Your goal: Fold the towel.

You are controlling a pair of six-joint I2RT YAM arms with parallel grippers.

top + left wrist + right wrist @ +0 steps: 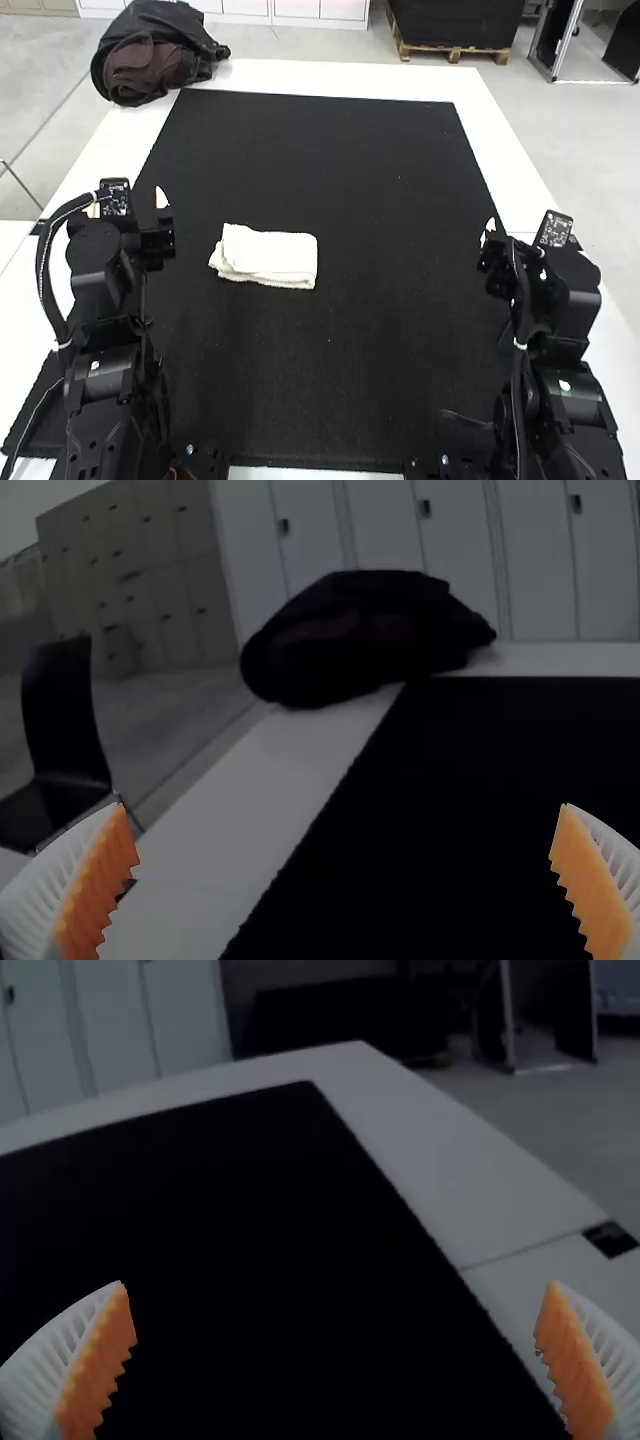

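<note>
The white towel (268, 257) lies on the black mat, left of the middle in the high view, folded into a small rectangle with layered edges at its left end. My left gripper (140, 203) is held to the left of the towel, apart from it. Well to the towel's right is my right gripper (490, 240). In the left wrist view the left gripper (345, 880) has its orange pads wide apart with nothing between them. The right gripper (335, 1360) likewise stands open and holds nothing in the right wrist view.
A black mat (330, 150) covers most of the white table (300, 78). A dark bag or jacket (150, 52) sits on the table's far left corner, also seen as a dark heap (360, 635) in the left wrist view.
</note>
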